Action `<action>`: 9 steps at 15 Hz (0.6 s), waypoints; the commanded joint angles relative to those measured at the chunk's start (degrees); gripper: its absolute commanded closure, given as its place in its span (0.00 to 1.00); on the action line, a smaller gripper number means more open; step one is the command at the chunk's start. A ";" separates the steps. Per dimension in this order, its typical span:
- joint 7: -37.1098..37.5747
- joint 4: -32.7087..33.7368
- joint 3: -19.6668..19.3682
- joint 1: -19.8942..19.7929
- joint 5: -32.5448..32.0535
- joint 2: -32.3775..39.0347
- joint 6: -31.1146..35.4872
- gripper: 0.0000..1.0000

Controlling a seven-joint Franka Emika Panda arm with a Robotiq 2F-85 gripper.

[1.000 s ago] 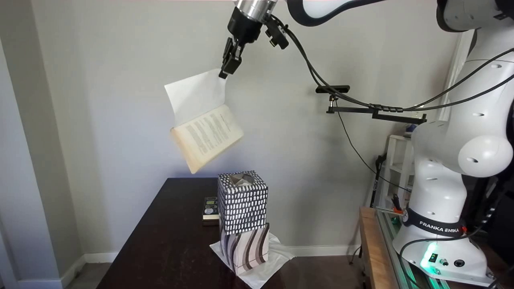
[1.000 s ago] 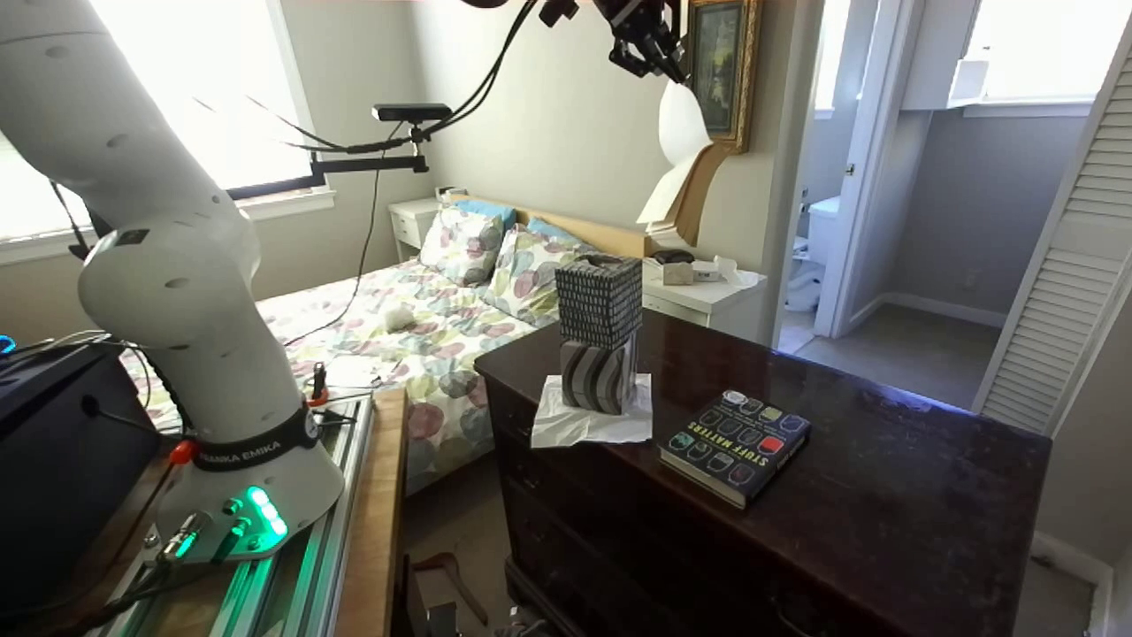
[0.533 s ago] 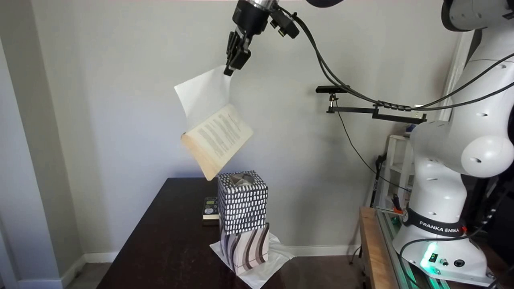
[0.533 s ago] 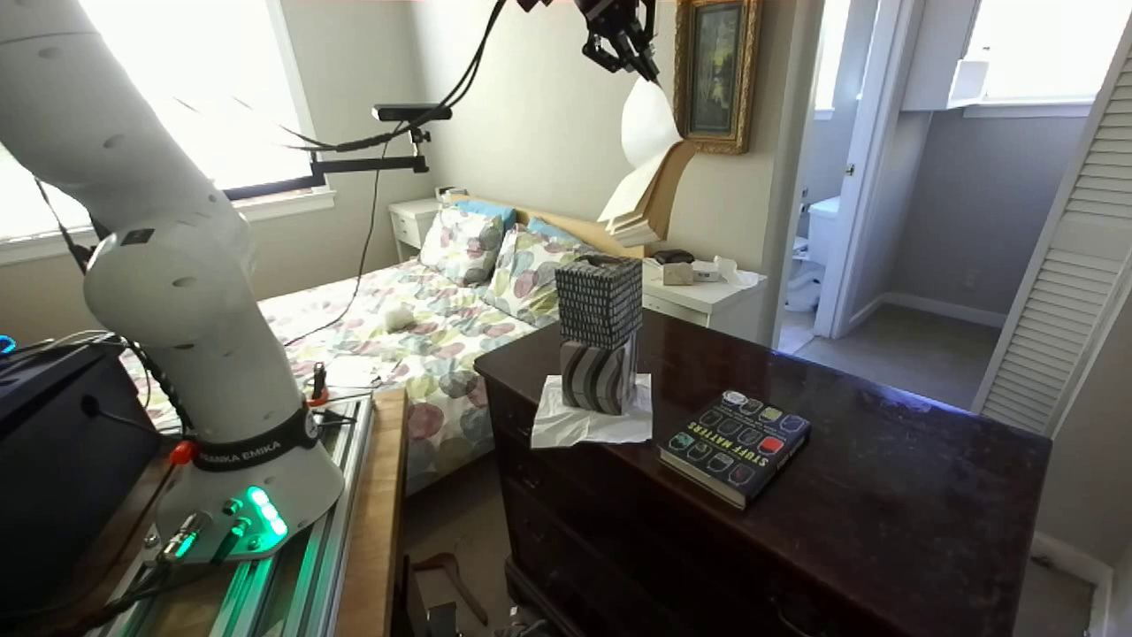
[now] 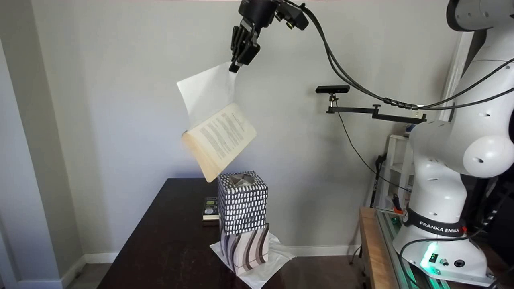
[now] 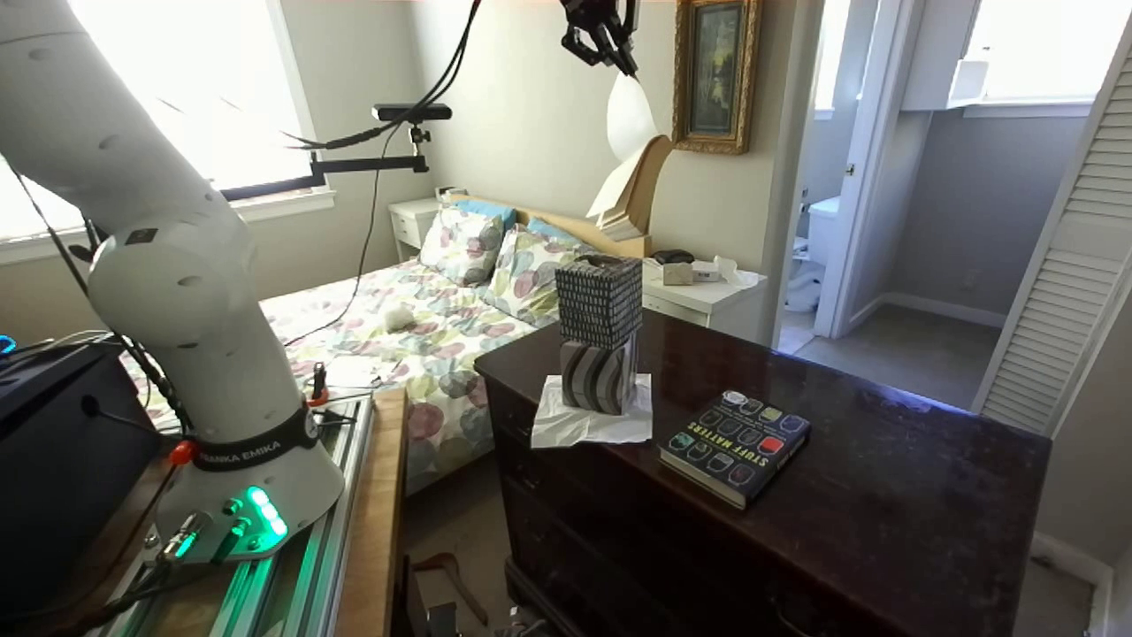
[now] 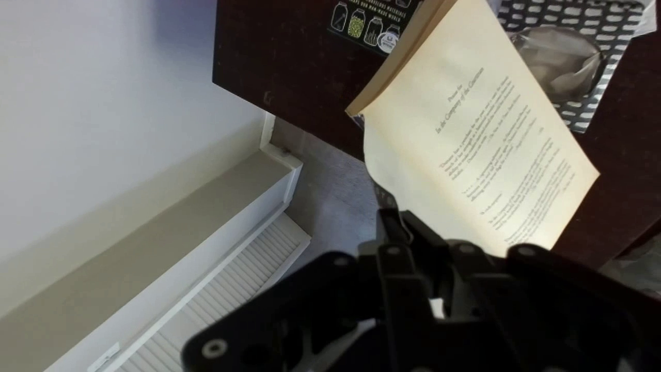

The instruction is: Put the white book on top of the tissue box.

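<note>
The white book [image 5: 217,126] hangs open in the air, with its lower corner near the top of the tissue box [image 5: 243,204] and not resting on it; how large the gap is, these views do not tell clearly. The claw [image 5: 234,69] is closed, with only the thin cover [image 5: 207,90] pinched in it, and the page block [image 7: 485,139] hangs free below.

The step in hand seems to be bringing the book over the box. To do it well, the claw should go slowly, so that the book does not swing, with the low corner kept above the box's edge. Then it should descend gently and travel along while the pages lie down flat. Only after this should the cover be folded over and let go, because an early release could let the book slide off.

Around, a dark book [image 6: 738,447] lies flat on the tabletop [image 6: 884,478], apart from the box, and a wrinkled white sheet [image 6: 588,429] is under the box. The box is tall and stands near the tabletop's edge, so a push may tip it. Its oval opening [image 7: 560,62] could also catch a corner of the pages. The black bracket [image 5: 355,109] and the bed [image 6: 424,336] do not seem to stand in the way
</note>
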 commanded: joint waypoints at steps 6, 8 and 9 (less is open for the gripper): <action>-8.82 1.09 -1.13 1.92 8.19 -0.86 -5.77 0.99; -10.51 1.09 -1.36 2.23 9.78 -0.88 -7.00 0.99; -11.09 1.09 -1.42 2.27 10.30 -0.82 -7.45 0.99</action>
